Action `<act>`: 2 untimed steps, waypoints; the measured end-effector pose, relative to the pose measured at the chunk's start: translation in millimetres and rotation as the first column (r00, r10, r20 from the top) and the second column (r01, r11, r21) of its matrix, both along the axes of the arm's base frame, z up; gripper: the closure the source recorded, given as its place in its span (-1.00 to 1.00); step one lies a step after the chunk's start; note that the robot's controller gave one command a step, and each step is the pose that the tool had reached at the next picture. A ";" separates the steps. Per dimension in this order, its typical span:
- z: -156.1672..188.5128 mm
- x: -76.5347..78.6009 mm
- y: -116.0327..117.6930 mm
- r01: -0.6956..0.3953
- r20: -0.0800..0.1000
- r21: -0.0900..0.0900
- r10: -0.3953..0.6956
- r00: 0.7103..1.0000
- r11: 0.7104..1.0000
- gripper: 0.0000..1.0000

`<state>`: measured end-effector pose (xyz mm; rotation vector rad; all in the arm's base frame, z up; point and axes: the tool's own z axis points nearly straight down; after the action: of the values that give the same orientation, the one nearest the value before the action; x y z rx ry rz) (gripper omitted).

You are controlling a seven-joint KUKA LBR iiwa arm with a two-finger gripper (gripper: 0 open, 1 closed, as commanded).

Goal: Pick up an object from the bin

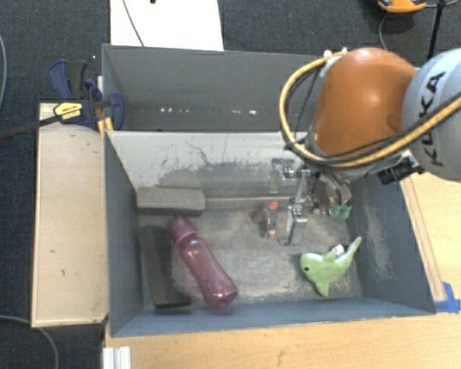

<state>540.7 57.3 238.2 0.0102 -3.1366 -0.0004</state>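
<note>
My gripper [283, 229] hangs low over the bin's floor, a little right of the middle, under the orange wrist cover. Its two fingers stand apart and open, with bare floor between them. A green soft toy shaped like a fish [326, 267] lies just below and right of the fingers, near the front wall, apart from them. A purple glittery bottle [203, 271] lies on its side to the left, cap pointing to the back left.
A grey foam block [169, 200] lies along the back left of the floor. A dark flat block [157, 275] rests against the left wall beside the bottle. The arm and its cables cover the bin's right back corner.
</note>
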 end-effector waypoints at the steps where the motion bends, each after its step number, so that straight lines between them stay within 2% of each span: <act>1: 4.7 1.2 -0.4 0.002 0.008 0.001 -0.002 1.000 1.000 -1.00; 2: -30.6 17.3 -17.1 0.117 0.015 0.003 -0.117 0.993 0.993 -1.00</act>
<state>558.0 40.2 207.6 -0.1742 -3.1467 -0.0046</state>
